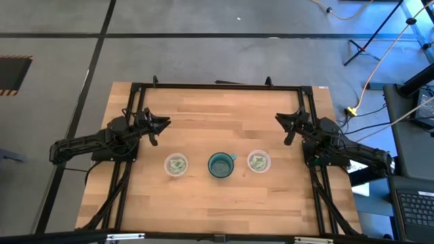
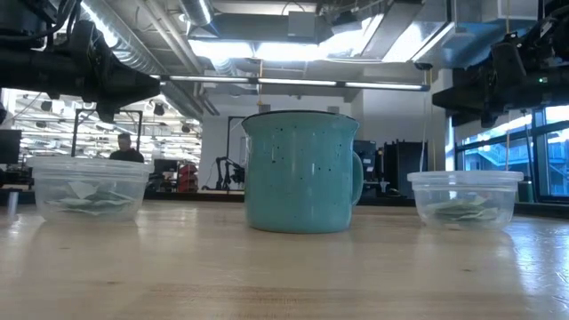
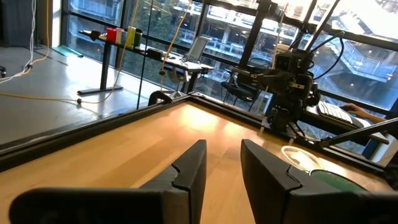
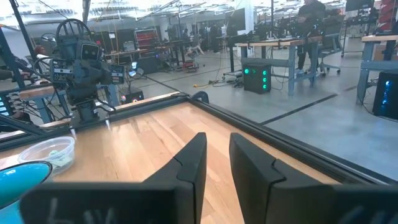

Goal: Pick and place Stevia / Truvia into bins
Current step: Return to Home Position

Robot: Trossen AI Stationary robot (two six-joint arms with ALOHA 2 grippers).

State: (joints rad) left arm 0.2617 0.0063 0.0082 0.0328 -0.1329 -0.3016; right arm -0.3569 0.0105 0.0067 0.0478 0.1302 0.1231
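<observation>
— Left pincer (image 1: 161, 125) state?
— Spread a little. Narrow gap between 2 dark, blocky fingers (image 3: 186, 174), nothing in it. It hangs above the worktop's (image 1: 217, 112) left side near the far edge, well apart from the left cup (image 1: 176, 164).
— Right pincer (image 1: 281, 120)?
— Same. Fingers (image 4: 252, 165) parted by a slim gap, empty, over the right side near the far edge. The 2 pincers face each other across bare wood.
— Packets (image 1: 177, 163)?
— All those in sight are inside the cups. Left cup: pale green and white paper, flat, jumbled at the bottom. Right cup (image 1: 258, 161): a thinner layer. Count not readable.
— Cup build?
— Round, clear thin plastic, whitish rims, low walls. Both upright.
— Between them?
— 1 teal mug (image 2: 300, 171), speckled, cylindrical, handle toward the right cup. 3 vessels in a row, none touching.
— Surface?
— Pale wood planks, smooth, slight sheen. Black metal frame (image 1: 217, 85) round the edge.
</observation>
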